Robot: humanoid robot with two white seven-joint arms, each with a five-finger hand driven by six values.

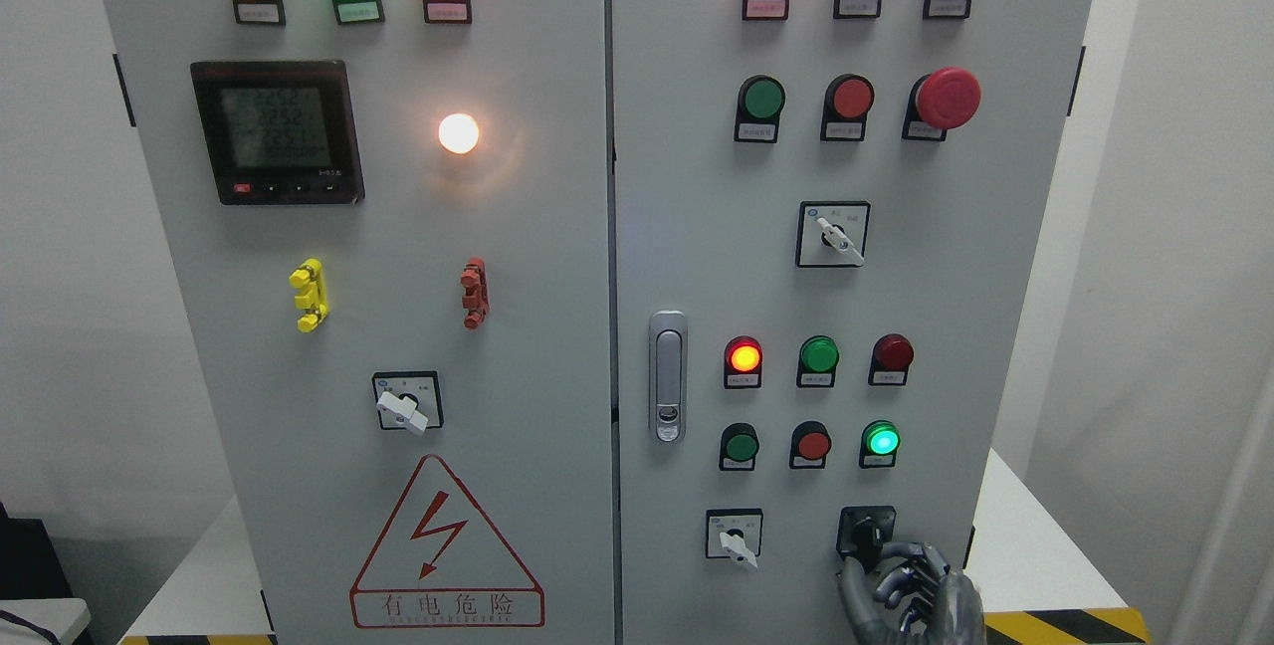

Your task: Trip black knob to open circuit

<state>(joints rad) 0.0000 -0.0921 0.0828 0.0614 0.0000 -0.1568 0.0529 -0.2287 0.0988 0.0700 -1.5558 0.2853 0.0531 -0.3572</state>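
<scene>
Where knob (864, 532) sits: robot hand (911, 590) touching.

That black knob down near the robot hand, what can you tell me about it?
The black knob sits on a square black plate at the lower right of the grey cabinet door, right of a white-handled switch. It looks like dark plastic. The right robot hand has its fingers curled around it from below, partly hiding it.

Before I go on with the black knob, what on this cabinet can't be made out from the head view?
- Black knob: lower part covered by the right robot hand; its position and any firm grasp are unclear.
- Right robot hand: wrist and palm cut off by the bottom edge.
- Button labels: print too small to read.
- Meter display: digits blurred.
</scene>
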